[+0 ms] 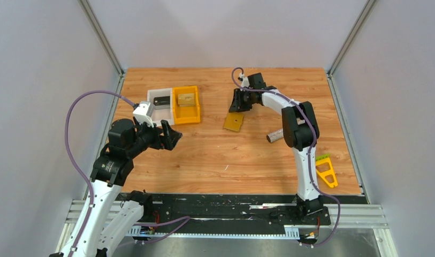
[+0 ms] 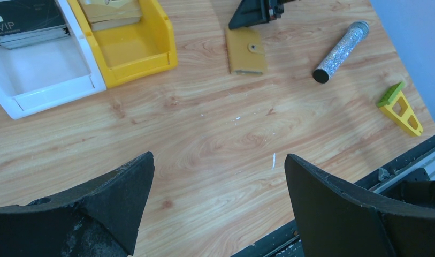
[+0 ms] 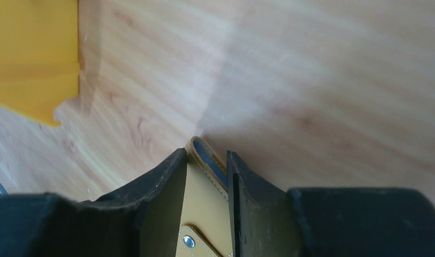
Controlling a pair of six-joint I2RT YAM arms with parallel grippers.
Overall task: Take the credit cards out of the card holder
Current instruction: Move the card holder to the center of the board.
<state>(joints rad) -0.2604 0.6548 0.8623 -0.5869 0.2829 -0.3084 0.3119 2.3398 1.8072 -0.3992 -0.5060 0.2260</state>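
Early stage, by my reading. Card holder [image 1: 234, 122] lies on the desk [image 1: 220, 160], toward the far side, flap snapped closed, so opening it and pulling the cards is all left to do. Right gripper [image 3: 206, 155] is narrowed onto its far end, and the holder fills the gap: looks pinched. Left gripper [image 2: 218, 160] is spread wide, empty, above bare desk. Readable: "VIP" on a dark card [image 2: 22, 19] in the white bin [image 2: 49, 85].

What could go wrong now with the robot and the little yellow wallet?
The right gripper has only the end of the card holder between its fingers, so it might slip out. Its snap tab looks buttoned, so it may not open. The glittery tube lies close and could get bumped.
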